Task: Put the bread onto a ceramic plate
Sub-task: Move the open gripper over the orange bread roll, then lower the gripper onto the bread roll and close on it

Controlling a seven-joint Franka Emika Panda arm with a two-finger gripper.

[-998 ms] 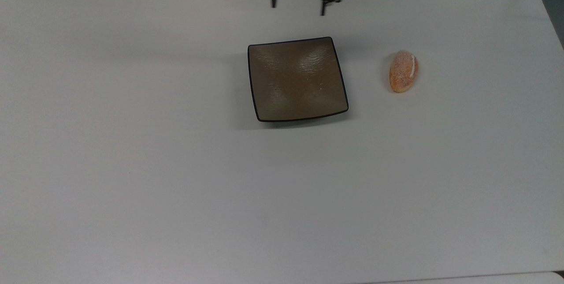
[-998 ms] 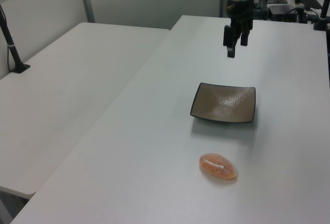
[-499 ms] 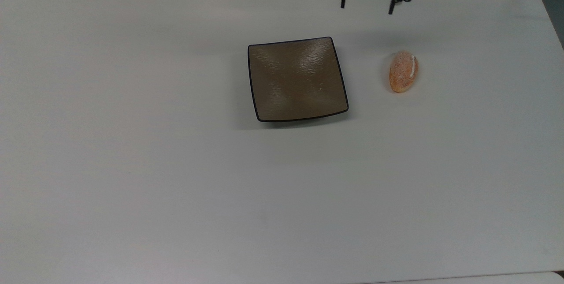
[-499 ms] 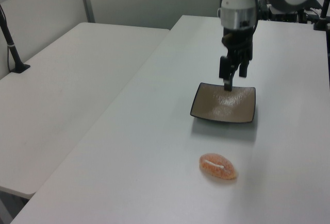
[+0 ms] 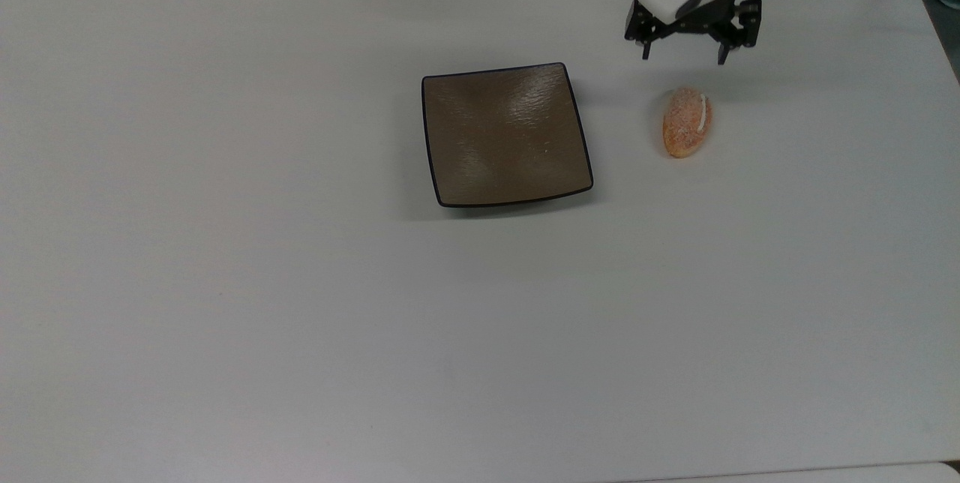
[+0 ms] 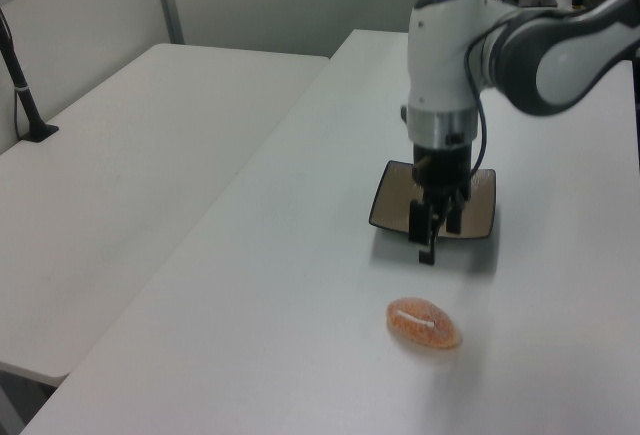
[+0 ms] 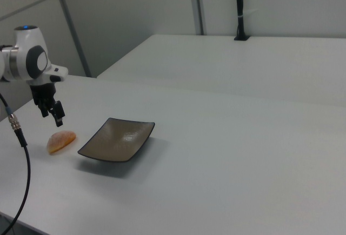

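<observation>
My pincer (image 5: 683,55), released and empty, has travelled from the ceramic plate (image 5: 505,134) to hover at 12 o'clock of the bread (image 5: 685,121). The bread lies on the desk (image 5: 300,280), at 3 o'clock of the plate in the top view. Descent comes next.

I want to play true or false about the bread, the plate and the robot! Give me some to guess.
1. The bread is lying on the ceramic plate. False: it lies on the white table, apart from the plate.
2. The gripper is open and holds nothing. True.
3. In the top view, the bread is to the plate's right. True.
4. The plate is round and blue. False: it is square and brown with a dark rim.
5. The gripper hangs above the table near the bread without touching it. True.
</observation>
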